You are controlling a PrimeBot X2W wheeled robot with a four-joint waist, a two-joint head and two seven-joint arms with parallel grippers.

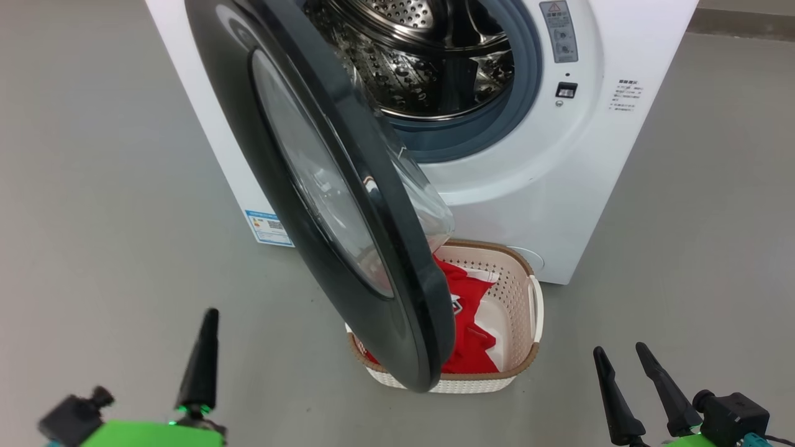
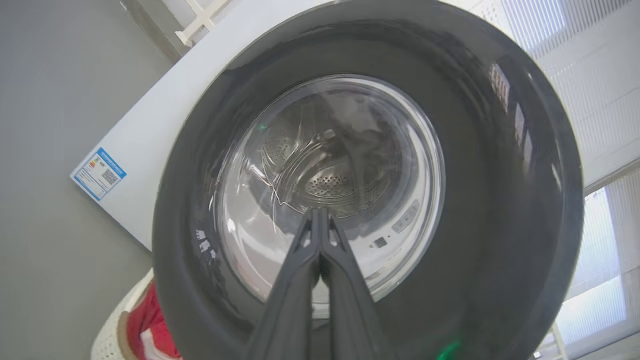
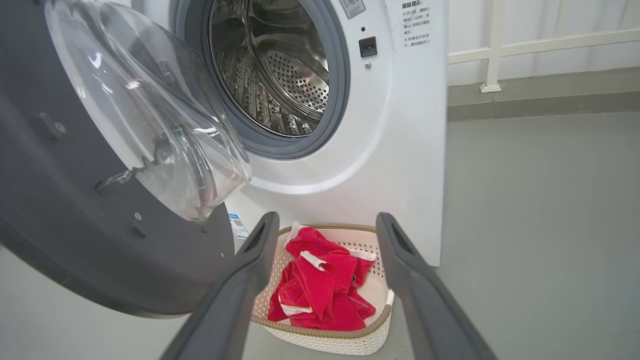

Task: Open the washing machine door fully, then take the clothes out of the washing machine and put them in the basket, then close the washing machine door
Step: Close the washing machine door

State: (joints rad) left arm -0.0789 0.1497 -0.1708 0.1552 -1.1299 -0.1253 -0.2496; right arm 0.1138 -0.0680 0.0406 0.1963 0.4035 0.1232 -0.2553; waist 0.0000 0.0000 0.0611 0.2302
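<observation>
Grey floor [image 1: 93, 186]: red fabric clothes [image 3: 320, 290] lie in the cream perforated basket [image 3: 325, 332] before the white boxy washing machine [image 1: 559, 186]. Left gripper [image 2: 318, 220], pinched together on nothing, faces the black-rimmed round door [image 2: 480, 200], likely to push it; right gripper [image 1: 618, 351] spread apart.

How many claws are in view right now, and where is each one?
2. The left claw, shut, is at the head view's lower left, pointing at the door. The right claw, open, is at the lower right, pointing toward the basket.
</observation>
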